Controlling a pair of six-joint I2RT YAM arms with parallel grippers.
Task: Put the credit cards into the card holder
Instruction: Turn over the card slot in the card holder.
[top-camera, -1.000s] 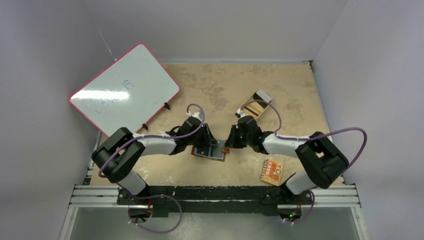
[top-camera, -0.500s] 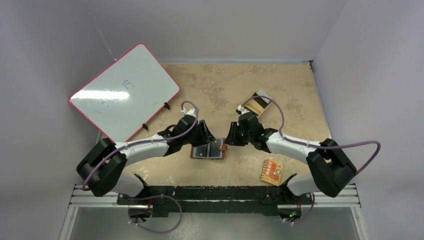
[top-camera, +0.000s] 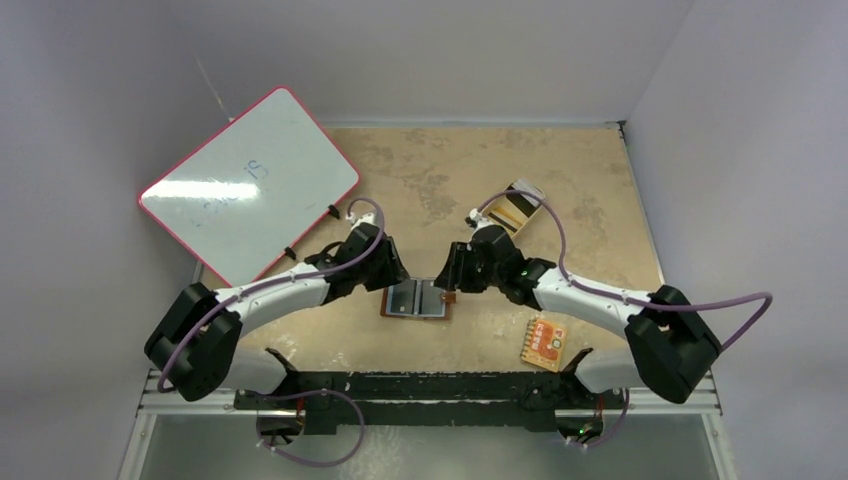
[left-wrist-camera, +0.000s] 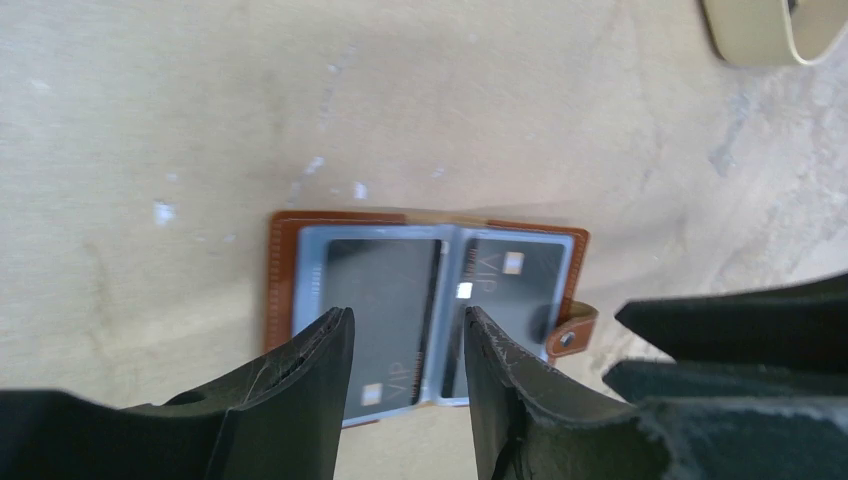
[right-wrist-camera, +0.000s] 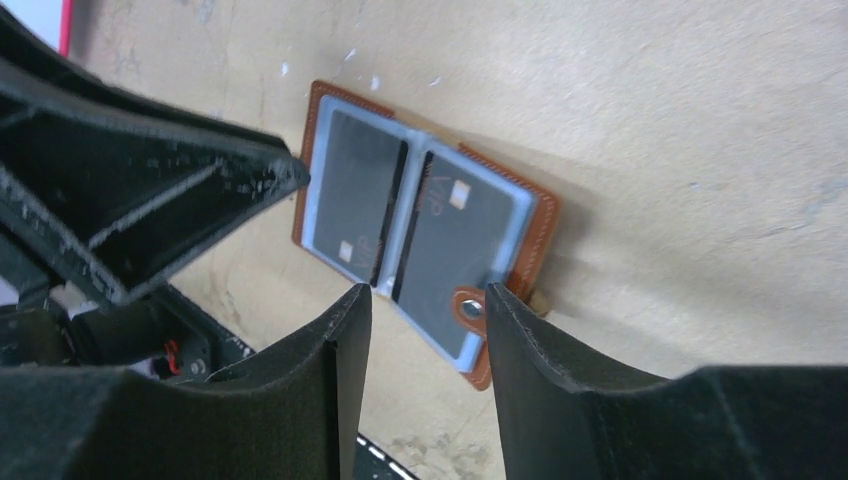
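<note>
**A:** Top external view, left to right. A whiteboard (top-camera: 250, 180) overhangs the far left corner of the surface (top-camera: 420, 170). Next, the left fingers (left-wrist-camera: 300, 390), just left of the card holder (left-wrist-camera: 282, 290), parted to a middling gap with nothing between them.

**B:** Holder's place?

**A:** Lying open and flat, midway along the near edge, a little in from it. Two credit cards (left-wrist-camera: 385, 300) sit under its bluish clear pockets, one each side of the fold. Its snap tab (right-wrist-camera: 470, 310) points right.

**B:** Right side?

**A:** The right fingers (right-wrist-camera: 540, 370) are over that tab, also parted and empty. Beyond them are a tan dish (top-camera: 515, 208) farther back and an orange-red spiral notebook toward the near right corner.

**B:** Step in hand?

**A:** My reading: the cards look seated, so it's bringing the right gripper in over the holder's right side. Stay high while moving in, gaps held as they are, so neither tip catches the tab or leather rim and drags the holder. First check no card edge stands proud of its pocket. From the wrist views I cannot tell for certain.
</note>
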